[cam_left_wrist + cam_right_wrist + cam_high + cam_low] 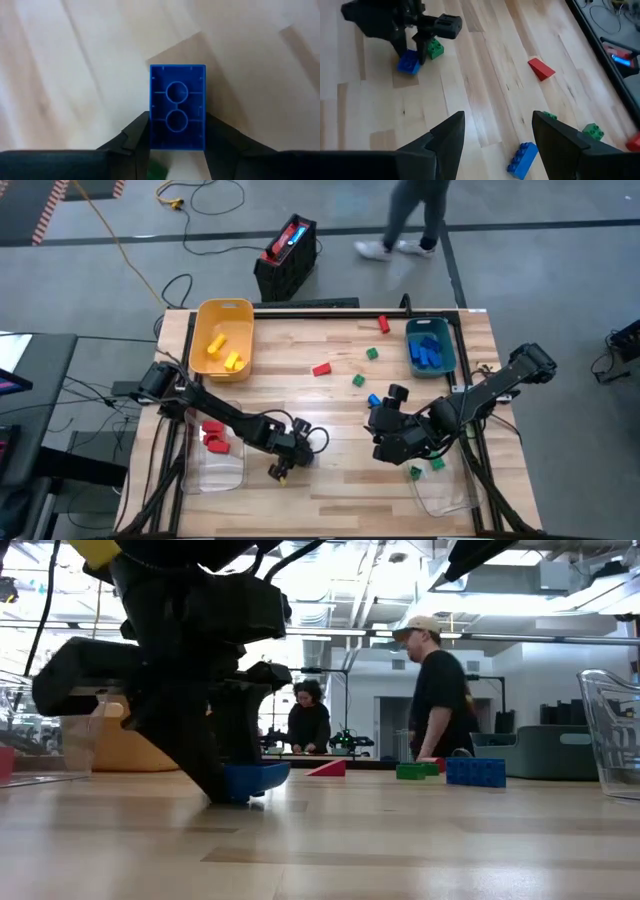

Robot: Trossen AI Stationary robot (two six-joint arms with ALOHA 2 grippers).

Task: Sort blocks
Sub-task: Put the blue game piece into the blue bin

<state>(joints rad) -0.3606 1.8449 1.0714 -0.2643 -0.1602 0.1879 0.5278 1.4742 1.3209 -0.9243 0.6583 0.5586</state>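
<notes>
A blue block [177, 107] sits between the fingers of my left gripper [177, 145], hollow underside toward the wrist camera. The right wrist view shows that gripper [415, 50] low over the table near its front, with the blue block [409, 63] and a green block [436, 47] beside it. My right gripper [497, 135] hangs open above the table's middle, over another blue block [522, 160]. A red wedge [541, 68] and green blocks [592, 131] lie loose on the wood. My left gripper pinches the blue block by its two long sides [151, 125], one finger on each. The fingers slant down from the table's left and lie along the block. The block is tilted, one low edge [236, 796] on the table and the other end raised.
A yellow bin [222, 310] with yellow blocks stands at the far left, a teal bin [448, 345] with blue blocks at the far right. Clear bins sit at the near left [215, 470] with red blocks and the near right [445, 498]. People stand beyond the table.
</notes>
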